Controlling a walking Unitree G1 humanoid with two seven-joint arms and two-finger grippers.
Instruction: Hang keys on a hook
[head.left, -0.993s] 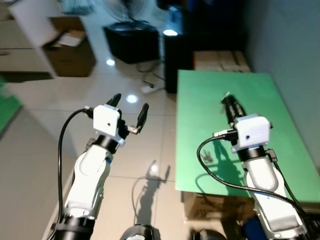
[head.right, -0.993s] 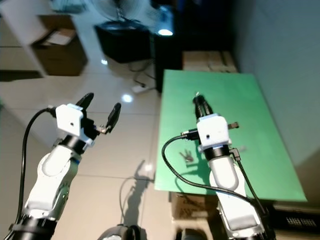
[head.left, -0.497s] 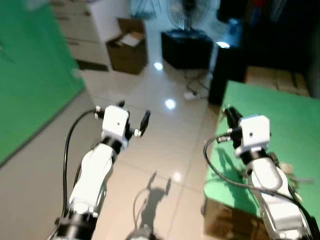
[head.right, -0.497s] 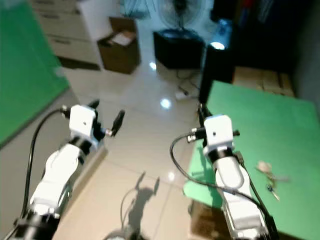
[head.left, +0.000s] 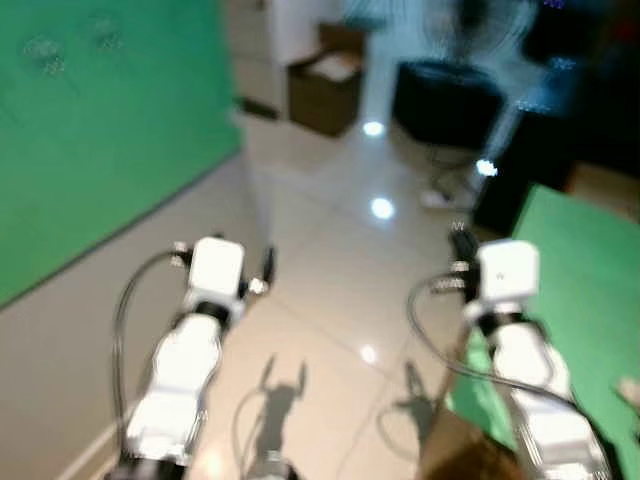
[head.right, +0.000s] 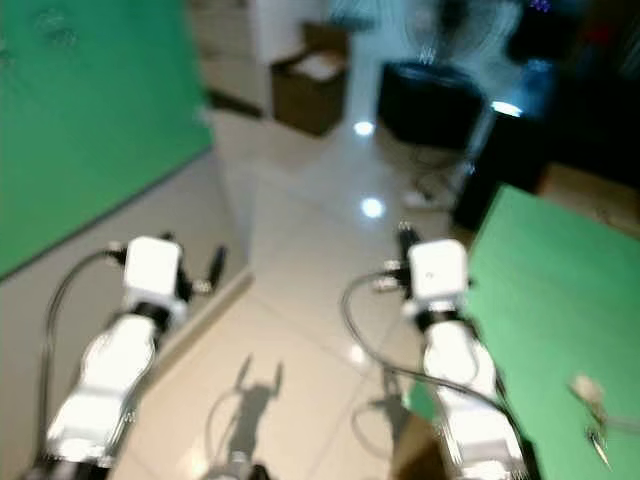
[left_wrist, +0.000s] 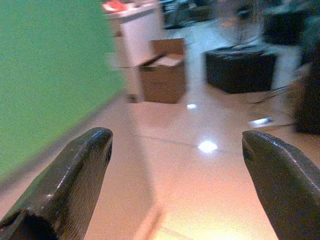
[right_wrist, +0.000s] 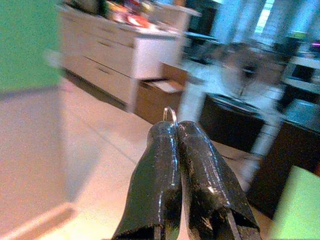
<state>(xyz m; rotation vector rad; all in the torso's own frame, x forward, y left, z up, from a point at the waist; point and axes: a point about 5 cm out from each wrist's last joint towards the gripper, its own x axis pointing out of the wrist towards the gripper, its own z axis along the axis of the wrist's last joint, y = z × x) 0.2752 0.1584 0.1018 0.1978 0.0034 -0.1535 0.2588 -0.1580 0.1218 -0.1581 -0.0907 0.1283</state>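
A thin silver key ring (right_wrist: 170, 114) is being pinched between the closed black fingertips of the right gripper (right_wrist: 176, 131), with only a small arc of it poking out past the tips; the keys themselves are being hidden by the fingers. The ring is being held out in the air above the pale tiled floor, well apart from the green wall panel, and hooks can be made out on the panel through the blur.
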